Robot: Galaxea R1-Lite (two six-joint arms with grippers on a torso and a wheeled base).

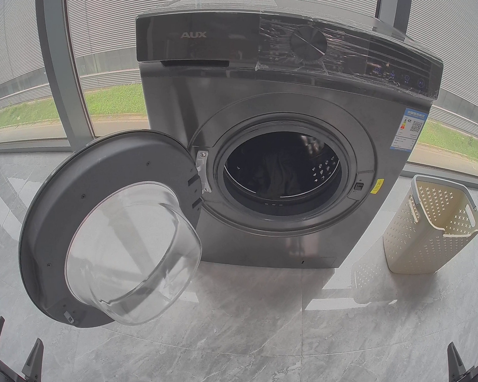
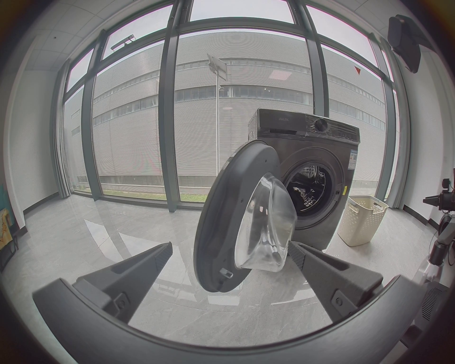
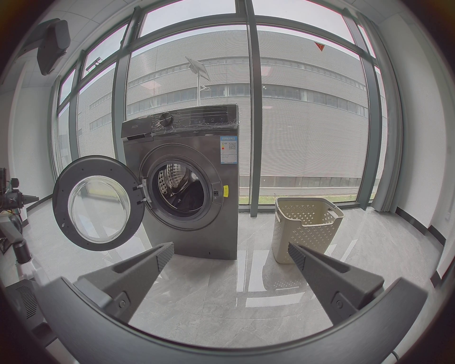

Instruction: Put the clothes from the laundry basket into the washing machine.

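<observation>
Low at the far left, over the grey marble floor (image 1: 253,317): left gripper (image 1: 16,342), fingers (image 1: 33,358) spread wide apart, pinching nothing, tips aimed forward at the open door (image 1: 90,191). Next, that round door itself, swung fully out to the left on its hinge, inner face and clear glass bowl (image 1: 135,252) turned toward the robot, lower edge hanging clear of the floor. Right of the hinge, the washing machine (image 1: 201,91), upright before the window (image 1: 23,55), front and round drum opening (image 1: 282,167) facing straight out at the robot. Inside the drum, in its lower half, a heap of dark cloth (image 1: 271,174), bunched and shapeless; cannot tell any long axis or which way it points. Farther right, near the machine's right front corner but apart from it, the cream laundry basket (image 1: 406,240), standing on the floor with its long axis upright, open mouth facing up, perforated inner walls showing in the head view and the right wrist view. Low at the far right: right gripper (image 1: 466,344), fingers (image 1: 454,365) likewise spread apart, pinching nothing, well short of the basket and aimed between machine and basket.
</observation>
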